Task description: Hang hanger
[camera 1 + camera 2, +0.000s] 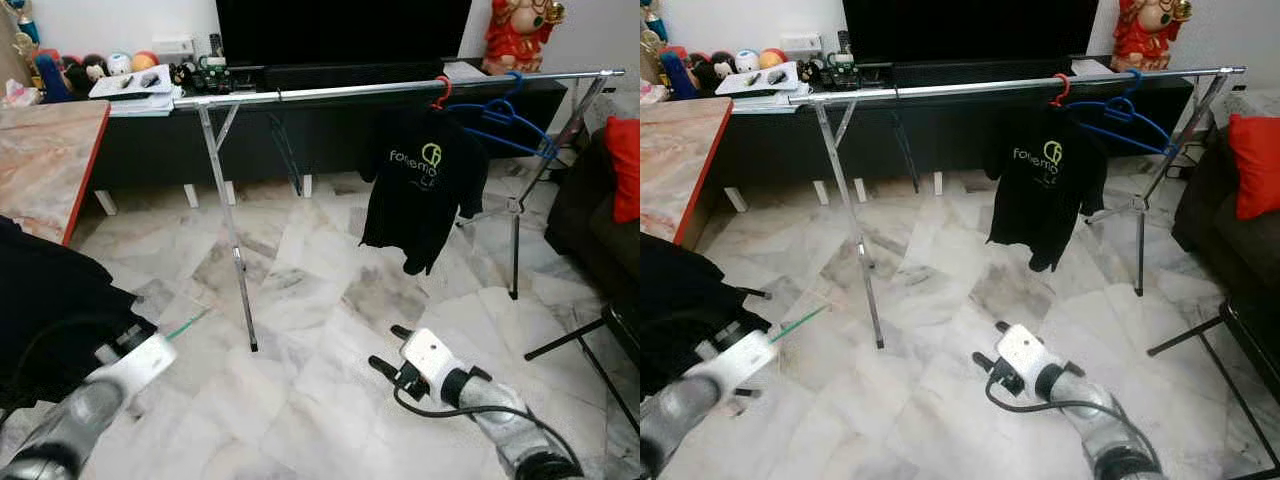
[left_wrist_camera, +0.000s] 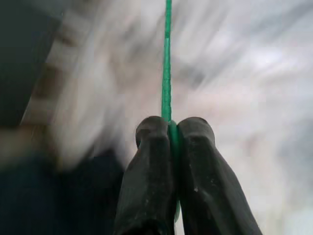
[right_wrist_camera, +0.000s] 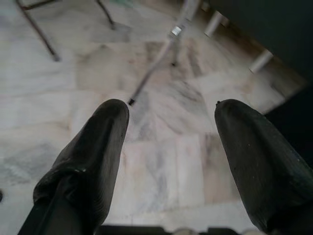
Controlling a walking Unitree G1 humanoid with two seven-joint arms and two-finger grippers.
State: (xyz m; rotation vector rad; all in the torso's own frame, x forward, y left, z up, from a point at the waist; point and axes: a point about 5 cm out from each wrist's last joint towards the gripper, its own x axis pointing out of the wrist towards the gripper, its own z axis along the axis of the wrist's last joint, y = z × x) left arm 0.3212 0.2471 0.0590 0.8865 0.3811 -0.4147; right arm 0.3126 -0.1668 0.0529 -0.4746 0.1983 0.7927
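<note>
Left claw [image 2: 168,142] clamped on a thin green hanger [image 2: 167,73] beside dark cloth; right claw [image 3: 171,147] spread apart above the marble floor [image 1: 330,300].

On the right, a brushed silver tubular arm [image 1: 505,420] ends in a white boxy wrist block, with a black cable looping along it and two long black rubbery fingers on the right tool [image 1: 385,349]. The left silver arm [image 1: 70,420] carries a like white block, its left tool [image 2: 171,147] with matte black rounded fingers.

The floor [image 2: 254,73] behind the green hanger [image 2: 167,73] is all blurry, and dark cloth [image 1: 50,310] lies off to the side of that hanger.
</note>
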